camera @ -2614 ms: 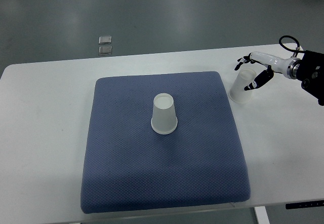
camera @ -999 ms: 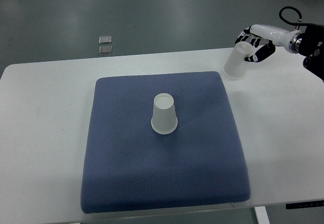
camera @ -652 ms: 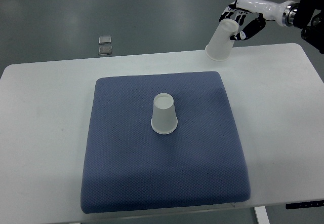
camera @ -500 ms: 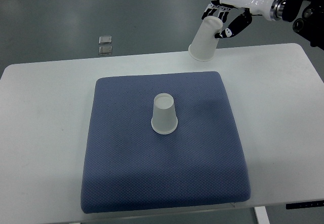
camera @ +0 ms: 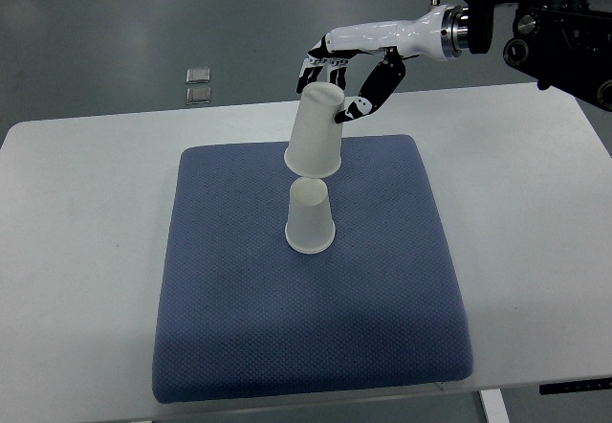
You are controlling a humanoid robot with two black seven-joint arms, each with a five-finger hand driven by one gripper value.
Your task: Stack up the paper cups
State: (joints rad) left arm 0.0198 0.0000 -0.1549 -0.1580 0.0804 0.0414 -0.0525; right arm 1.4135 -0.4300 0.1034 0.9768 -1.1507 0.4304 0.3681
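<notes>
The right robot hand (camera: 337,86) reaches in from the upper right, fingers curled round the closed end of an inverted paper cup (camera: 316,131). This held cup hangs in the air, mouth down and tilted slightly, with the mouth toward the lower left. Its rim overlaps the top of the second cup (camera: 310,217) in the top view; whether the two touch cannot be told from this angle. The second cup stands upside down near the middle of the blue mat (camera: 239,318), which lies on the white worktop (camera: 76,251). The left arm is not in view.

Judged step: lowering the held cup over the standing one to nest them.

Doing it well likely comes down to the following:
- Level the held cup first, so its mouth sits square above the base of the lower cup. A tilted rim may catch one edge and tip the lower cup.
- Centre the mouth over the base before descending; from above the two look nearly aligned, with the held cup perhaps a little toward the far side.
- Descend straight and slowly. The standing cup is light and the mat is soft, so any sideways push could slide or topple it.
- Keep the grip gentle, since thin paper walls crush easily and an ovalled mouth would not slip on.
- Release only once the upper cup has seated, then lift the fingers straight up.
</notes>
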